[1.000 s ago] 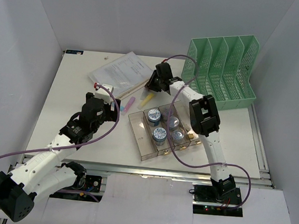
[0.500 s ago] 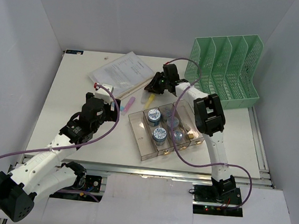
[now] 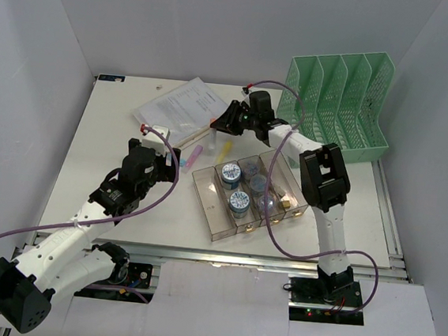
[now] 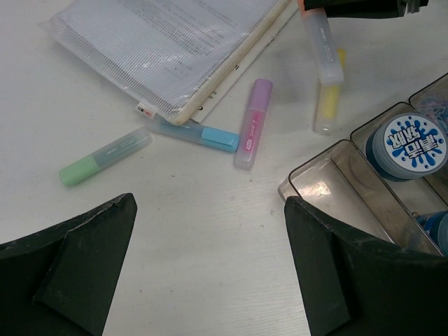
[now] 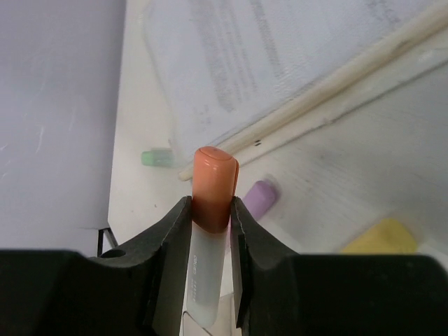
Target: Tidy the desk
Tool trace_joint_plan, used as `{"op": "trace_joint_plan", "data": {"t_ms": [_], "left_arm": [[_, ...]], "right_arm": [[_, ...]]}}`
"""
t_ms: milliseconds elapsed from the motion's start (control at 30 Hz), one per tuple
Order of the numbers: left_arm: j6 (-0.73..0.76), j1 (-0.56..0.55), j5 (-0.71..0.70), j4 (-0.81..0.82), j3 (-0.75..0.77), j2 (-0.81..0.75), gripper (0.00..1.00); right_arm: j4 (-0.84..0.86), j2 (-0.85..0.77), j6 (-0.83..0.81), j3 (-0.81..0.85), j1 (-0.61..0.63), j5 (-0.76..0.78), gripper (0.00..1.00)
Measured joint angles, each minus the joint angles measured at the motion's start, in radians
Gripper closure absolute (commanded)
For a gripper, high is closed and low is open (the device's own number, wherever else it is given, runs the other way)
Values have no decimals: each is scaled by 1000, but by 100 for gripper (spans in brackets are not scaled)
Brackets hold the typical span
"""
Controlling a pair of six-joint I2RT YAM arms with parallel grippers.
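The white desk [image 3: 109, 125] holds a green highlighter [image 4: 105, 157], a blue one [image 4: 196, 134], a purple one [image 4: 253, 122] and a yellow one [image 4: 327, 105]. They lie beside a clear document pouch [image 3: 180, 108]. My right gripper [image 5: 211, 203] is shut on an orange-capped highlighter [image 5: 213, 182] and holds it above the desk, over the pouch's edge. In the top view this gripper [image 3: 222, 125] is at the back centre. My left gripper [image 4: 210, 203] is open and empty above bare desk, left of the clear tray [image 4: 336, 175]. In the top view it [image 3: 160, 147] is near the highlighters.
The clear four-compartment tray [image 3: 219, 215] holds several blue-lidded round containers [image 3: 231, 173]. A mint-green mesh file rack [image 3: 337, 103] stands at the back right. White walls close in the desk; a metal rail [image 3: 223, 255] runs along its front.
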Motion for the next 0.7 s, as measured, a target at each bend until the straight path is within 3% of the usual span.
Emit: {"op": "trace_joint_plan", "data": {"t_ms": [333, 700], "left_arm": [[0, 0, 0, 0, -13, -15, 2], [0, 0, 2, 3, -14, -30, 2]], "right_arm": [[89, -263, -134, -275, 37, -75, 92], [-31, -536, -456, -539, 143, -49, 92]]}}
